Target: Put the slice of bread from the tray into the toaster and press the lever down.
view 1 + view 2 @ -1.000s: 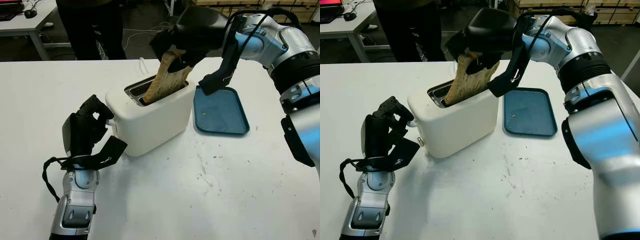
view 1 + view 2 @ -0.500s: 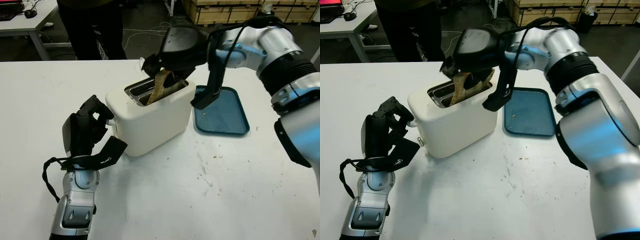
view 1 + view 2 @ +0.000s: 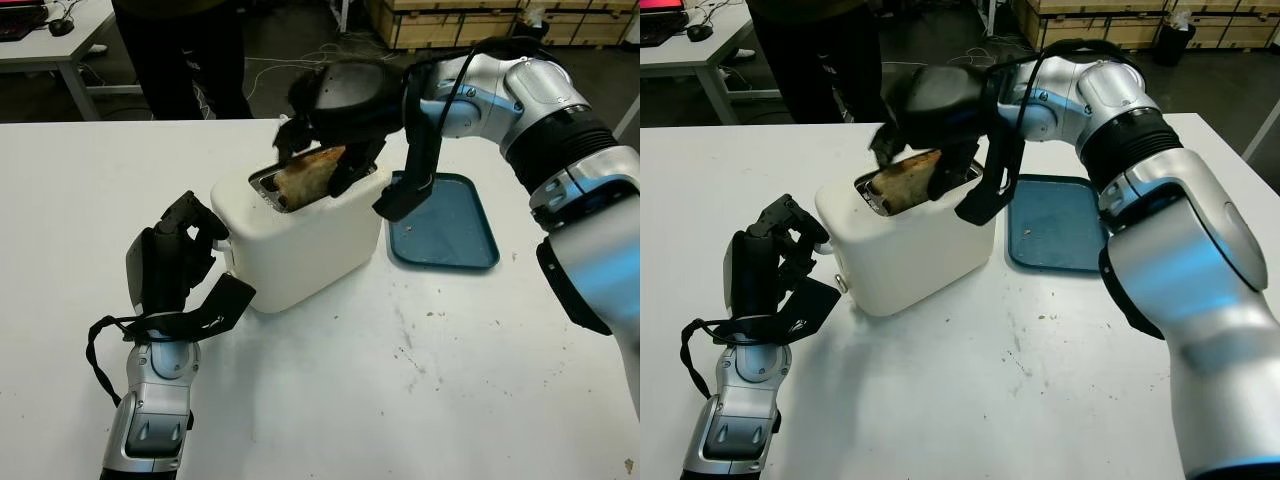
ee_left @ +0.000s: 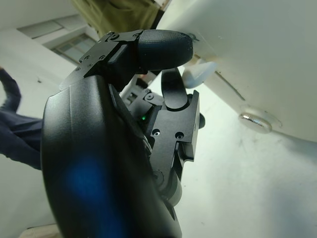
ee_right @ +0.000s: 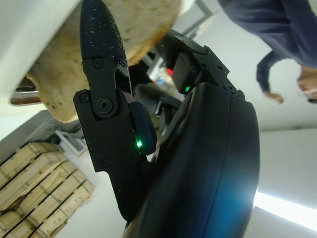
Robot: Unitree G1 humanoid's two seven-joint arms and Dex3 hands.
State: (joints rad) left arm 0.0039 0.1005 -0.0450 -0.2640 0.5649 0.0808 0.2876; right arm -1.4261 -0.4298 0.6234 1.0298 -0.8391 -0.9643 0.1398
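The white toaster (image 3: 300, 240) stands mid-table. A browned slice of bread (image 3: 308, 176) lies tilted in its near slot, most of it down inside and one edge a little above the top. My right hand (image 3: 318, 150) hovers over the toaster, opening at the slice; one finger (image 5: 101, 64) crosses the bread (image 5: 59, 94). The blue tray (image 3: 445, 225) lies bare to the toaster's right. Curled and holding nothing, my left hand (image 3: 200, 222) sits at the toaster's left end, with a fingertip (image 4: 163, 49) close to the white lever (image 4: 200, 72).
A person in dark trousers (image 3: 180, 50) stands behind the table. Another table (image 3: 50, 45) is at the back left and wooden crates (image 3: 450, 20) at the back right. Crumbs (image 3: 410, 350) dot the tabletop in front. A black part of my right hand hangs beside the tray.
My right hand has moved left and down over the toaster. The bread went from standing steeply in the slot to lying low and tilted. The left hand has not moved.
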